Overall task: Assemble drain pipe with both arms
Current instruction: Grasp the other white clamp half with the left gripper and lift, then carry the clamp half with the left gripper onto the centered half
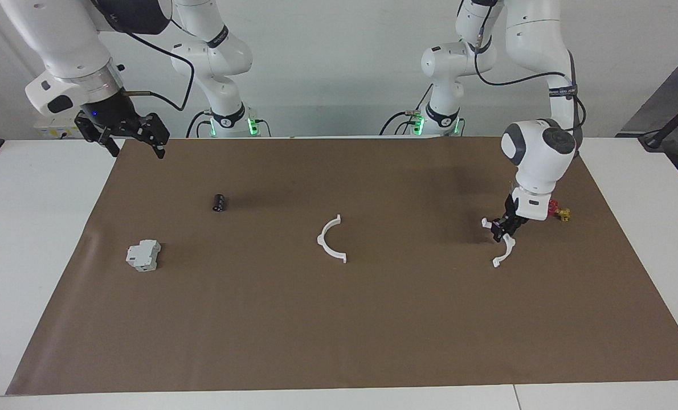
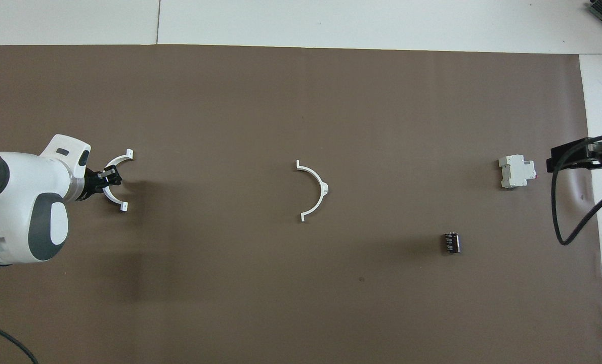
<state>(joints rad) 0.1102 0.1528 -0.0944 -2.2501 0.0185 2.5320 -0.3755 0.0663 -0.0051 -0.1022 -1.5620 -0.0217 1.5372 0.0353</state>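
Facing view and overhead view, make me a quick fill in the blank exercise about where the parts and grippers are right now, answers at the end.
1. The left gripper is down at one white half-ring, which lies toward the ____ arm's end of the brown mat.
2. The other half-ring lies near the mat's middle, touched by ____ gripper.
3. The right gripper is raised with its fingers ____.
4. The grey-white block lies ____ from the robots than the black cylinder.

Answers: left; neither; open; farther
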